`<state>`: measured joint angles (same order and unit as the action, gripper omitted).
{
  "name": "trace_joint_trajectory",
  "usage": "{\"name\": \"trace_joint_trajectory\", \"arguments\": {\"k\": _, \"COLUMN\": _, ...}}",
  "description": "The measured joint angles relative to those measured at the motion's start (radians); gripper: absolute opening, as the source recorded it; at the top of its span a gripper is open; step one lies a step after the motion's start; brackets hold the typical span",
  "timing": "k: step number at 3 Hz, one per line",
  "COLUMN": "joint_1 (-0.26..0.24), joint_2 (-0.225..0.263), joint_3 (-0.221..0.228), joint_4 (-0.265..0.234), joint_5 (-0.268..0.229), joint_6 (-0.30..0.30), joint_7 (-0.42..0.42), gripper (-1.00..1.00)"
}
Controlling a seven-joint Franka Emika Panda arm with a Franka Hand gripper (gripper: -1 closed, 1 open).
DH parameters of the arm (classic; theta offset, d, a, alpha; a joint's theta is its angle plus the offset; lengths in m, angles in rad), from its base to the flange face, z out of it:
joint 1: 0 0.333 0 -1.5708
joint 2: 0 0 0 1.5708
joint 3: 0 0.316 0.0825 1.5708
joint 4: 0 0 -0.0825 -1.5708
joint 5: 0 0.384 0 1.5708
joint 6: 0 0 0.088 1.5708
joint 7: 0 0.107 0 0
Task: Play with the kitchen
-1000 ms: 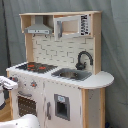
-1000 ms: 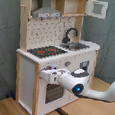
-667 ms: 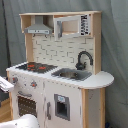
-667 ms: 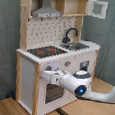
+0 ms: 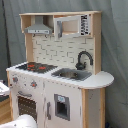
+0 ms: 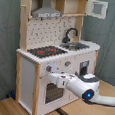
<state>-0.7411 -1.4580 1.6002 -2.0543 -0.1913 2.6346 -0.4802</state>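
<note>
Reaching in from the second exterior view's right, the white robot arm stretches level toward the oven door, probably after its handle. Its jaws lie at the door's top edge, but whether they are parted or clenched cannot be told. Behind stands the tall white and light-wood toy kitchen, on a wooden surface before a grey curtain.

In the second exterior view, the white arm is stretching across the front of the kitchen, blocking the way to the oven door. Above the hob open room is lying under the grey hood, while the black tap is standing in the way over the sink on the second exterior view's right.
</note>
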Motion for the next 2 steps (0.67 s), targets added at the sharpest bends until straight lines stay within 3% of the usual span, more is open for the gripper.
{"name": "trace_joint_trajectory", "arguments": {"k": 1, "joint_1": 0.036, "joint_2": 0.000, "joint_3": -0.081, "joint_4": -0.043, "joint_5": 0.000, "joint_6": -0.026, "joint_7": -0.003, "gripper": 1.00}}
{"name": "trace_joint_trajectory", "arguments": {"k": 2, "joint_1": 0.061, "joint_2": -0.002, "joint_3": -0.150, "joint_4": -0.043, "joint_5": 0.000, "joint_6": -0.096, "joint_7": 0.028, "gripper": 1.00}}
